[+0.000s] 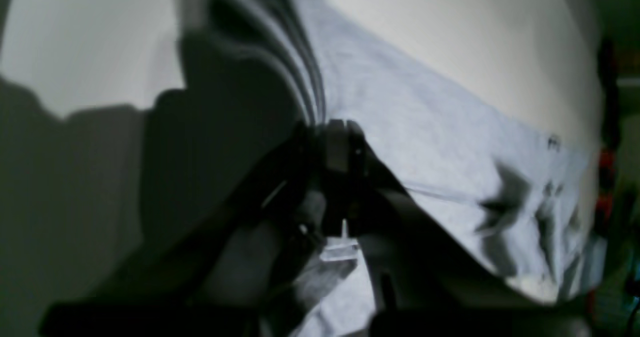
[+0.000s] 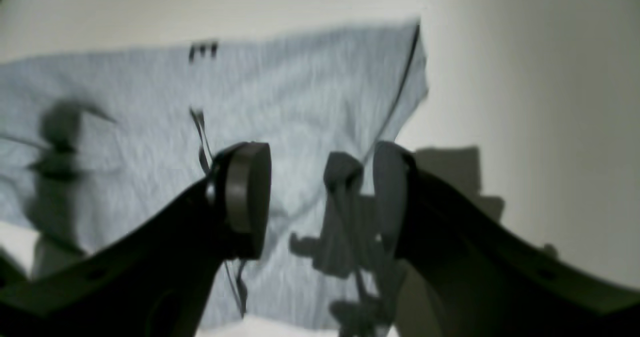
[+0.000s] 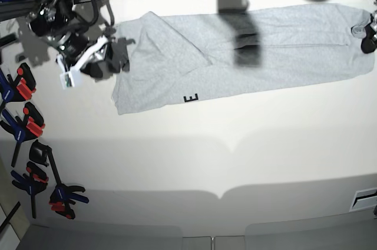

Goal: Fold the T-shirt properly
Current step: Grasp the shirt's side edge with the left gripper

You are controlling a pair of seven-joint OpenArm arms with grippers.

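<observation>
Rightward, left fingers (image 1: 334,142) pinched on T-shirt (image 1: 425,137)

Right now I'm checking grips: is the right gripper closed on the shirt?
No; in the right wrist view the right gripper has its jaws spread apart, with the T-shirt lying beyond them, ungripped.

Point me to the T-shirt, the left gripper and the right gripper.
T-shirt (image 3: 277,43): base view, bare middle of the grey cloth.
Left gripper (image 1: 332,134): left wrist view, tips pinching the cloth edge.
Right gripper (image 2: 320,192): right wrist view, gap between open pads.
</observation>
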